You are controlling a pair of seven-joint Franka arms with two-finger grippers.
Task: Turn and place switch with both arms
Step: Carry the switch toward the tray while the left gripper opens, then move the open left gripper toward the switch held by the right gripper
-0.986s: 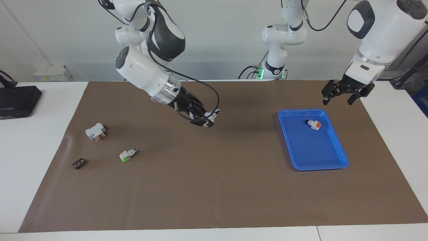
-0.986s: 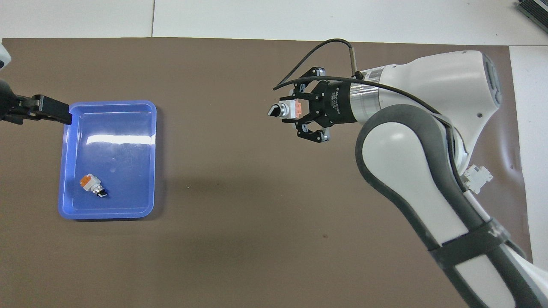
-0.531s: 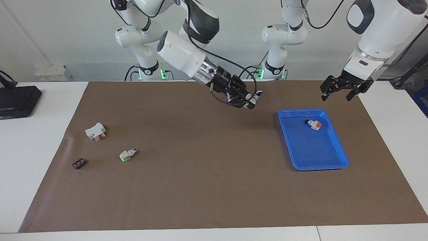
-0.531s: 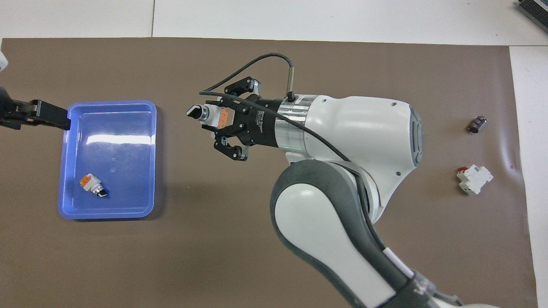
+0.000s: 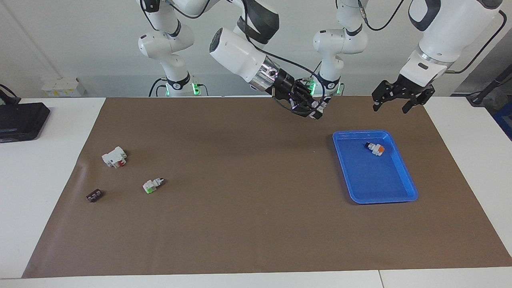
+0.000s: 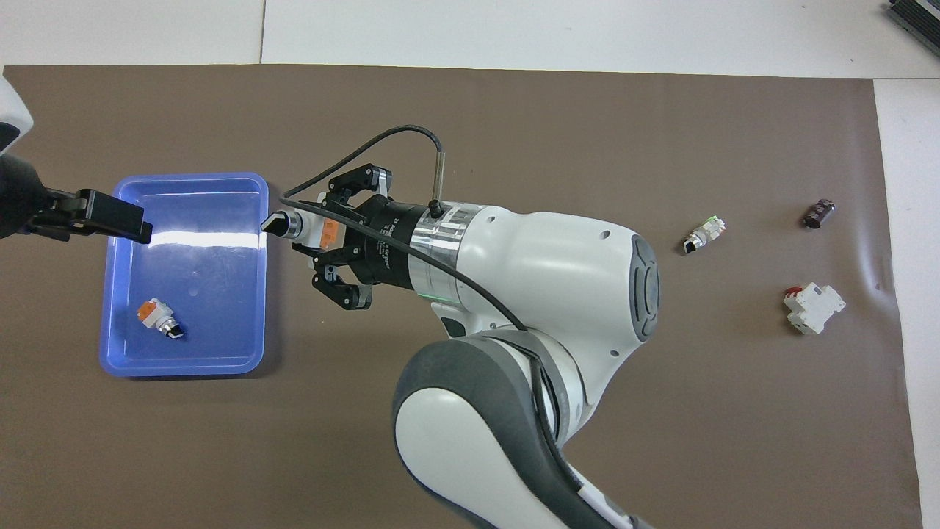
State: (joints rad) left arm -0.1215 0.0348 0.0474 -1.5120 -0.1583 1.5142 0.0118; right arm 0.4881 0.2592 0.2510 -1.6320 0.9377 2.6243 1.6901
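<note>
Three near-identical switches show, and the switch [image 6: 305, 225] that matters is off the tabletop, clenched in the right hand [image 6: 312, 229] over the brown mat [image 5: 240, 208], just beside the blue tray [image 6: 257, 294]. Its long axis runs roughly level, in line with the hand, with the dark tip leading toward the tray and the left arm's end of the tabletop; the orange face is turned upward in the overhead view.

From the facing view the left hand [image 5: 394, 100] hangs in the air over the mat at the tray's robot-side edge, its fingers spread and grasping nothing. The switch's tip points roughly toward it, and the two hands are well apart. A handover looks like the step in progress, so the gap along that axis is what has to close.

One twin switch [image 5: 375, 148] lies in the tray, orange face showing. Another [image 5: 152, 185], green face showing, lies on the mat toward the right arm's end, near a larger white block with a red part [image 5: 114, 157] and a small dark piece [image 5: 94, 195].
</note>
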